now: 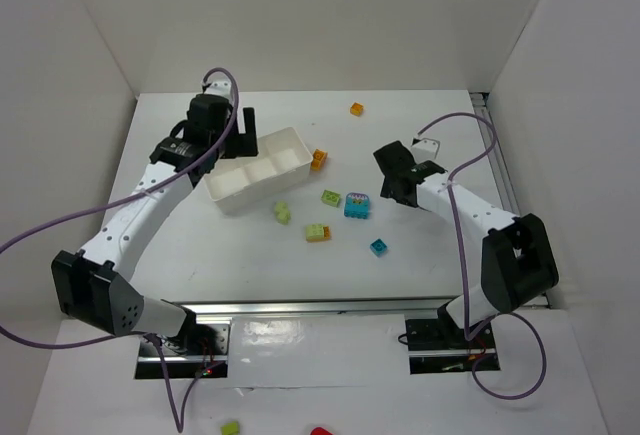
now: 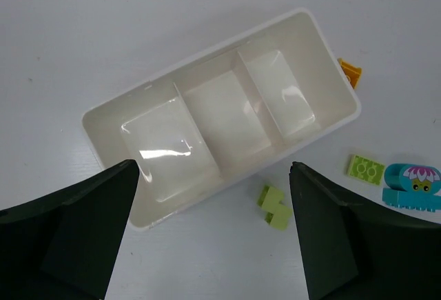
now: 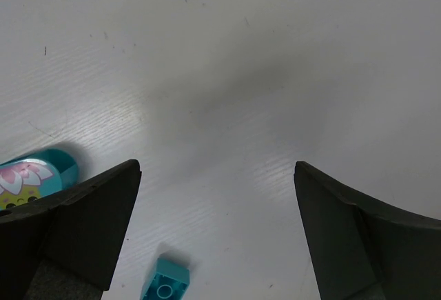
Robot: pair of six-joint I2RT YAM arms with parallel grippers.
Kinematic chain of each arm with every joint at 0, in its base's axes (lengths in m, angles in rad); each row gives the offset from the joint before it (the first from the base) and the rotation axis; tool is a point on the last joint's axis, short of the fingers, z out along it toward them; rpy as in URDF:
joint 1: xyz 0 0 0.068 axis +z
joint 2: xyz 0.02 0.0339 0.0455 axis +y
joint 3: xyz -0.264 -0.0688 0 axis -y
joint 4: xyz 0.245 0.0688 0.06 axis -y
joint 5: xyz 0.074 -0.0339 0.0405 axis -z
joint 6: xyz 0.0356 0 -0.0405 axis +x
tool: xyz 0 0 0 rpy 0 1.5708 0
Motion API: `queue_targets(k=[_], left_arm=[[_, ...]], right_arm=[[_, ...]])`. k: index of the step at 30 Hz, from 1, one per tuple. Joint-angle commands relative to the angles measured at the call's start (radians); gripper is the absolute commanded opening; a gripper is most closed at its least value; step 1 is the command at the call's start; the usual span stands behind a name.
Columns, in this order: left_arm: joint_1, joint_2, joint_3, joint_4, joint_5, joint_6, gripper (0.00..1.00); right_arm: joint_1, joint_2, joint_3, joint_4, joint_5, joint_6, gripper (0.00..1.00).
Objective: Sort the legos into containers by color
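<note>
The white three-compartment tray [image 1: 258, 168] sits at the back left, and all its compartments are empty in the left wrist view [image 2: 224, 110]. My left gripper [image 1: 238, 127] is open and empty above the tray's near edge [image 2: 212, 169]. An orange brick [image 1: 318, 160] touches the tray's right end [image 2: 350, 74]. Another orange brick [image 1: 356, 109] lies farther back. Three lime bricks [image 1: 283, 213] [image 1: 331, 197] [image 1: 318, 232] lie in the middle. The cyan picture block [image 1: 356, 205] and a small cyan brick [image 1: 379, 247] lie beside them. My right gripper [image 1: 388, 173] is open and empty over bare table [image 3: 217, 169], right of the picture block [image 3: 34, 176].
White walls close in the table on the left, back and right. A lime brick [image 1: 230, 427] and a red object [image 1: 320, 432] lie on the floor in front of the arm bases. A metal rail [image 1: 300, 307] runs along the table's near edge.
</note>
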State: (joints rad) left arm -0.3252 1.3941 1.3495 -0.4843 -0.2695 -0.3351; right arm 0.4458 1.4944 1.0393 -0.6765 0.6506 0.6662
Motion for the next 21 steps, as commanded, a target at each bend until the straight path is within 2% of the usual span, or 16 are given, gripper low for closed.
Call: queue_targets(k=[1, 4, 7, 8, 9, 12, 15, 18, 21], left_arm=[[-0.003, -0.003, 0.071, -0.048, 0.010, -0.041, 1.00], [-0.012, -0.012, 0.042, -0.073, -0.011, -0.071, 1.00], [-0.012, -0.023, 0.019, -0.062, 0.054, -0.103, 0.88], [-0.023, -0.023, 0.004, -0.062, 0.065, -0.117, 0.80], [-0.034, -0.023, -0.006, -0.074, 0.065, -0.139, 0.78], [-0.109, 0.000, -0.035, -0.141, -0.002, -0.284, 0.78], [-0.185, 0.000, -0.084, -0.177, 0.033, -0.457, 0.74], [-0.273, -0.009, -0.160, -0.177, 0.001, -0.646, 0.58], [-0.324, 0.017, -0.184, -0.186, -0.071, -0.800, 0.59]], right_arm=[[0.020, -0.016, 0.004, 0.031, 0.027, 0.041, 1.00], [0.033, -0.006, 0.013, 0.031, 0.053, 0.055, 1.00], [0.074, -0.042, -0.001, 0.084, 0.035, 0.023, 1.00], [0.083, -0.054, -0.022, 0.122, 0.035, 0.023, 1.00], [0.096, -0.069, -0.034, 0.143, 0.035, 0.010, 1.00], [0.096, -0.140, -0.094, 0.237, -0.012, -0.045, 1.00], [0.096, -0.210, -0.154, 0.305, -0.035, -0.086, 1.00], [0.096, -0.263, -0.208, 0.357, -0.058, -0.118, 1.00], [0.096, -0.273, -0.208, 0.357, -0.072, -0.140, 1.00]])
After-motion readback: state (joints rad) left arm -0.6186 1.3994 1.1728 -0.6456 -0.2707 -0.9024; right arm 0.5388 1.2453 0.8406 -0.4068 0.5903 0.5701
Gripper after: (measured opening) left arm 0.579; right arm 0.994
